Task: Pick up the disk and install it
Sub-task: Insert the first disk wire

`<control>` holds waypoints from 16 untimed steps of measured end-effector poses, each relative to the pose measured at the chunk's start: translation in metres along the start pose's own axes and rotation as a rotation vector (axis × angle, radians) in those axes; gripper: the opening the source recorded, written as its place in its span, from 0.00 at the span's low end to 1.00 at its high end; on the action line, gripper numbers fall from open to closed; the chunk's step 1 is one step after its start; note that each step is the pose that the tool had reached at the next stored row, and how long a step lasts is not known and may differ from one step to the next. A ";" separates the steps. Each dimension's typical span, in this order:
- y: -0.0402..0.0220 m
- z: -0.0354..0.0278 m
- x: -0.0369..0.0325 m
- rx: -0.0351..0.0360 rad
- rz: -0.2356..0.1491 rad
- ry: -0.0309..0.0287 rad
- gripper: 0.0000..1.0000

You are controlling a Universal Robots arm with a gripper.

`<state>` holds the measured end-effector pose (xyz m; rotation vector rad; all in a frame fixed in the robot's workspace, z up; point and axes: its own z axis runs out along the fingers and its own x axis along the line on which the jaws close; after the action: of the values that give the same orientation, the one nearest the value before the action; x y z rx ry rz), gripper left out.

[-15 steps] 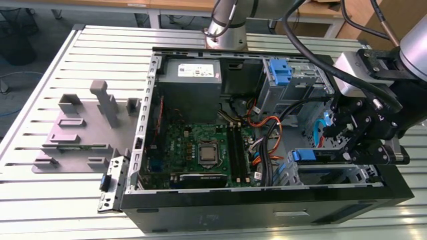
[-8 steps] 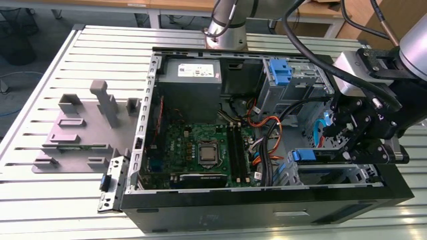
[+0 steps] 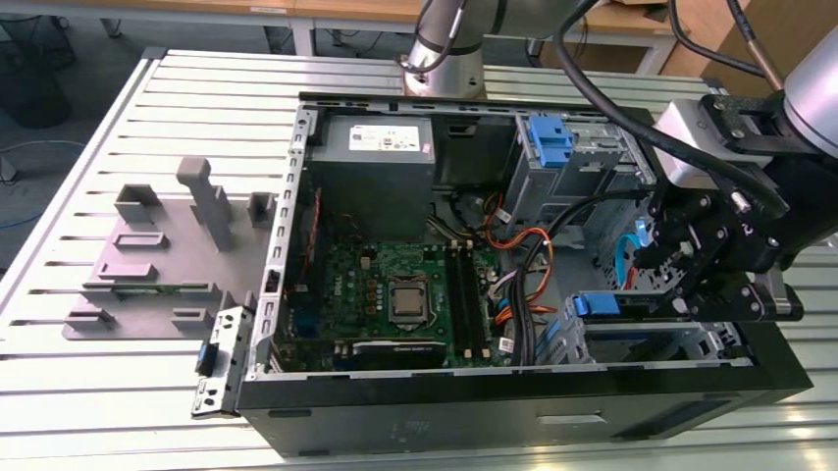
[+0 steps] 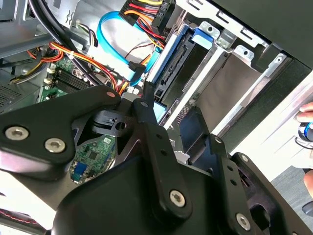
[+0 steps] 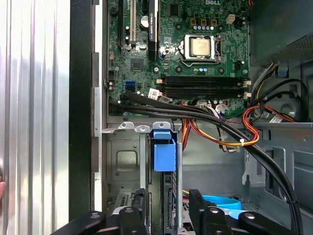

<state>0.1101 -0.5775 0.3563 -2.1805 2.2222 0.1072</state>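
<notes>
Your end effector hangs moderately open over the drive cage at the exterior view's right, clamping nothing. In the first wrist view one finger stands just beside the disk, seated edge-up in its slot; the other finger is apart. Expect it stiff, weighty, shock-sensitive: take its flat metal sides, not the blue tab.

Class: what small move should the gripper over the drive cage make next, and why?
Probably a short, straight lift away from the drive cage. The disk already stands in its slot, blue tab level with the cage rim, and the gripper straddles it with fingers apart, not clamping. A straight path should avoid the nearby cables.
</notes>
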 end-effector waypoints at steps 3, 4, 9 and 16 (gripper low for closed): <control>0.0002 -0.0046 -0.0003 0.0000 0.000 -0.0002 0.48; 0.0002 -0.0064 -0.0004 0.0000 0.000 -0.0002 0.48; 0.0003 -0.0096 -0.0006 0.0000 0.000 -0.0001 0.48; 0.0004 -0.0115 -0.0008 0.0000 0.000 -0.0002 0.48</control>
<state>0.1101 -0.5775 0.3678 -2.1804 2.2221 0.1075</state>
